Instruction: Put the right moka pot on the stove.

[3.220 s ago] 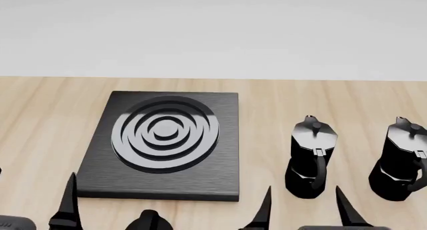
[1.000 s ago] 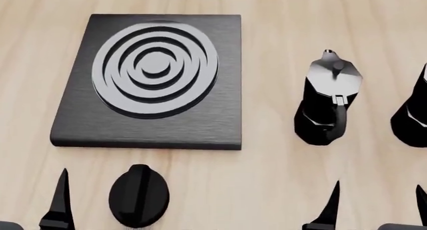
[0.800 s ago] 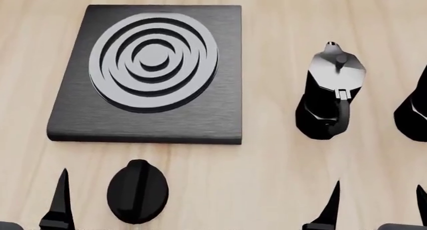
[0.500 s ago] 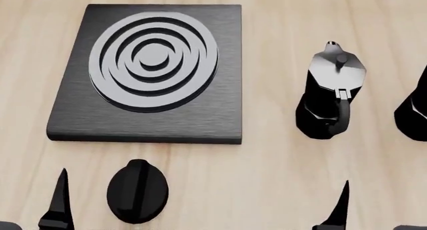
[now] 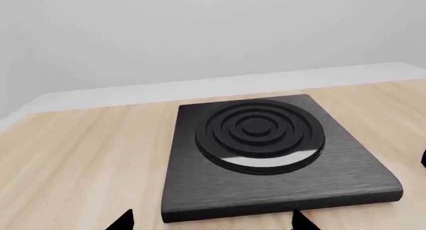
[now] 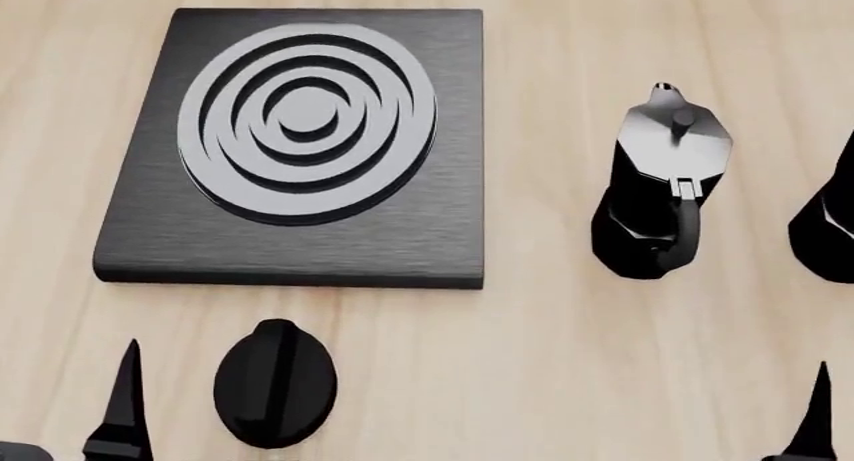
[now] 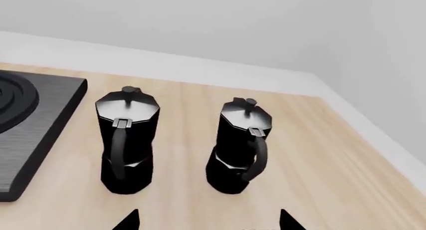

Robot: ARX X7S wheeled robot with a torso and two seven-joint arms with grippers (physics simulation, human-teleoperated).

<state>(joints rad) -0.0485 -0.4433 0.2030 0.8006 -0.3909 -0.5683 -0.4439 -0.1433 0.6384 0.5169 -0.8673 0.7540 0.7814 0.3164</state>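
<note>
The right moka pot (image 7: 241, 145), black with a glossy grey lid, stands upright on the wooden table, handle toward my right gripper. In the head view only its left part (image 6: 830, 221) shows at the right edge. The stove (image 6: 287, 146), a dark slab with a silver ring burner, lies at the left. My right gripper (image 7: 207, 222) is open and empty, short of both pots; one fingertip (image 6: 811, 416) shows in the head view. My left gripper (image 5: 211, 222) is open and empty, just before the stove's (image 5: 266, 155) near edge.
A second identical moka pot (image 6: 661, 186) stands between the stove and the right pot; it also shows in the right wrist view (image 7: 126, 140). A black oval knob (image 6: 274, 384) lies in front of the stove. The table ends at a pale wall behind.
My right gripper's fingertip has moved to the right in the head view, toward the right pot. The head view earlier tilted down, then held steady. The pots and stove have not moved.
</note>
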